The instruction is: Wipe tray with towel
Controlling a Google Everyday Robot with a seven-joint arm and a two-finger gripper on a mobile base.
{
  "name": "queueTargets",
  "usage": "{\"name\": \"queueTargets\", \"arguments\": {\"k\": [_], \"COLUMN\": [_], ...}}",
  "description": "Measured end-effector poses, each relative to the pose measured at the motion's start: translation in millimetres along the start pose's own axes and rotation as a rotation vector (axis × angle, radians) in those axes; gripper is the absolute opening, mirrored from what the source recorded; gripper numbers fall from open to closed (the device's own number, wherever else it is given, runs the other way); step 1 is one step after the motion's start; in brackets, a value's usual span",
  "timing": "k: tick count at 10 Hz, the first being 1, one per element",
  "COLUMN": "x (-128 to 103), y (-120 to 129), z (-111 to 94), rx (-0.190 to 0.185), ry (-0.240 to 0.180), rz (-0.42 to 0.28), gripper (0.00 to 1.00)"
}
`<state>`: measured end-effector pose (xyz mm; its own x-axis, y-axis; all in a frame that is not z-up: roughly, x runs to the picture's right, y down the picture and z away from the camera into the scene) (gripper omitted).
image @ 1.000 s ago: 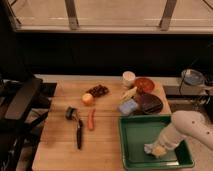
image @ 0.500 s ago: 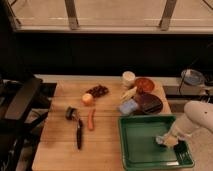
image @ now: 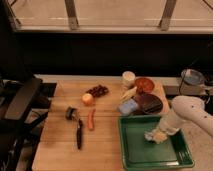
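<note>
The green tray (image: 145, 159) lies at the front right of the wooden table. My white arm reaches in from the right, and its gripper (image: 159, 135) is down inside the tray, near the middle of its floor. The gripper is shut on the small grey-blue towel (image: 150, 136), which is bunched under its tip and rests on the tray floor. The arm's end hides part of the towel.
Behind the tray sit a dark maroon dish (image: 149, 103), a light-blue block (image: 128, 106), an orange-red bowl (image: 144, 84) and a white cup (image: 129, 78). An orange fruit (image: 88, 99), a carrot (image: 91, 120), a black-handled tool (image: 77, 131) and dark berries (image: 97, 91) lie to the left.
The gripper and towel have slid across the tray floor, first from the front towards the back right, then leftward to the middle.
</note>
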<state>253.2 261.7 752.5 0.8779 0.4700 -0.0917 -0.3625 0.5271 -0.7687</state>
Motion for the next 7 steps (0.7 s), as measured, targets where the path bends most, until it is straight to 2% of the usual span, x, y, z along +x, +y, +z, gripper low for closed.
{"name": "queueTargets", "arguments": {"k": [1, 3, 5, 7], "x": [-23, -43, -46, -34], "y": [11, 37, 58, 67], "z": [8, 24, 37, 43], "rx": [-0.012, -0.048, -0.076, -0.083], "ry": [-0.008, -0.012, -0.016, -0.016], "rz": [-0.037, -0.077, -0.078, -0.047], "gripper": [0.00, 0.00, 0.00, 0.00]}}
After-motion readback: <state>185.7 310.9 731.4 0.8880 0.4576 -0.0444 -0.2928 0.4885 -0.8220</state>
